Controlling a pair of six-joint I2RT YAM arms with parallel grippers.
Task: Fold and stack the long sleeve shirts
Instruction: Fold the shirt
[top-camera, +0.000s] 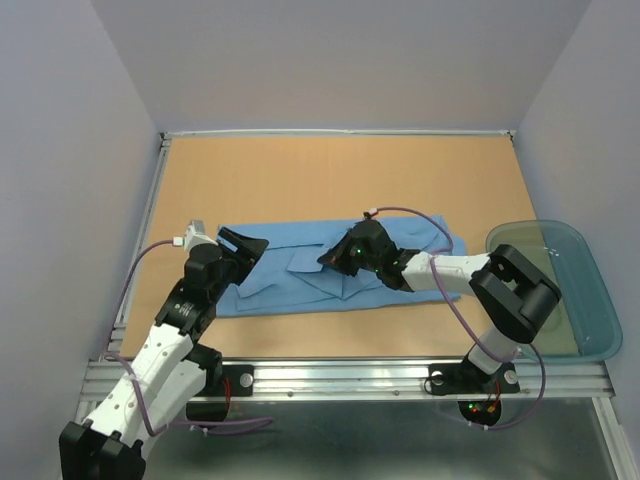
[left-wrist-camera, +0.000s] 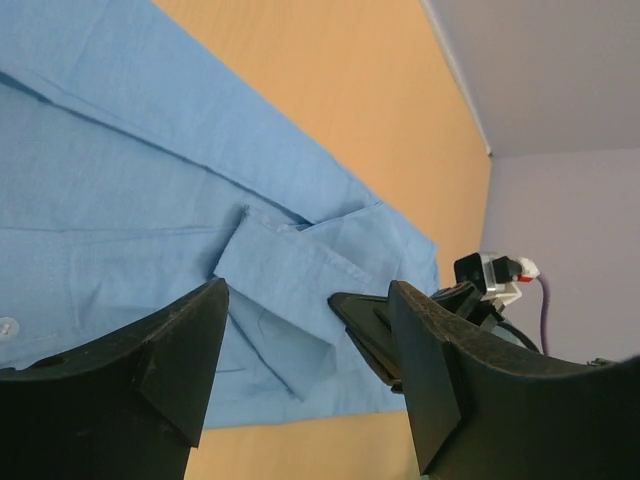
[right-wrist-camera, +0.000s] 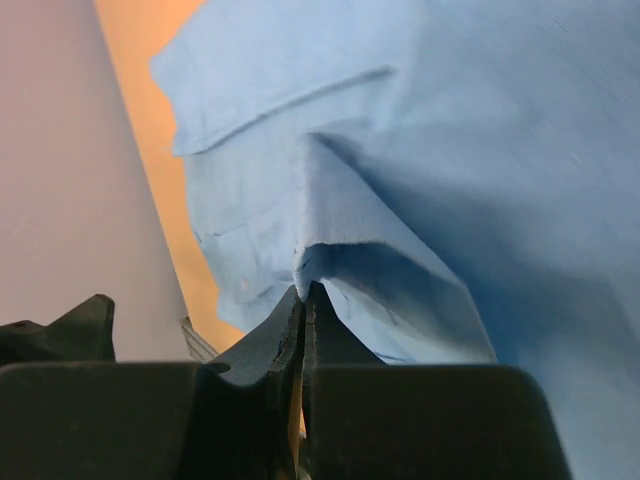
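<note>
One long sleeve shirt (top-camera: 290, 280), light blue, lies flat in a long band across the middle of the table. My right gripper (top-camera: 330, 258) is over its middle, shut on a small ridge of the cloth. In the right wrist view the fingertips (right-wrist-camera: 305, 292) pinch that raised fold of the shirt (right-wrist-camera: 450, 150). My left gripper (top-camera: 245, 243) hovers open at the shirt's left end, holding nothing. Between its fingers (left-wrist-camera: 308, 300) the left wrist view shows the shirt (left-wrist-camera: 150, 200) with a turned-over flap, and the right gripper's black fingers (left-wrist-camera: 365, 330) beyond.
A translucent teal tub (top-camera: 600, 300) stands at the table's right edge, beside the right arm's elbow. Bare tan tabletop (top-camera: 330, 180) stretches behind the shirt to the back wall. A metal rail (top-camera: 340, 375) runs along the near edge.
</note>
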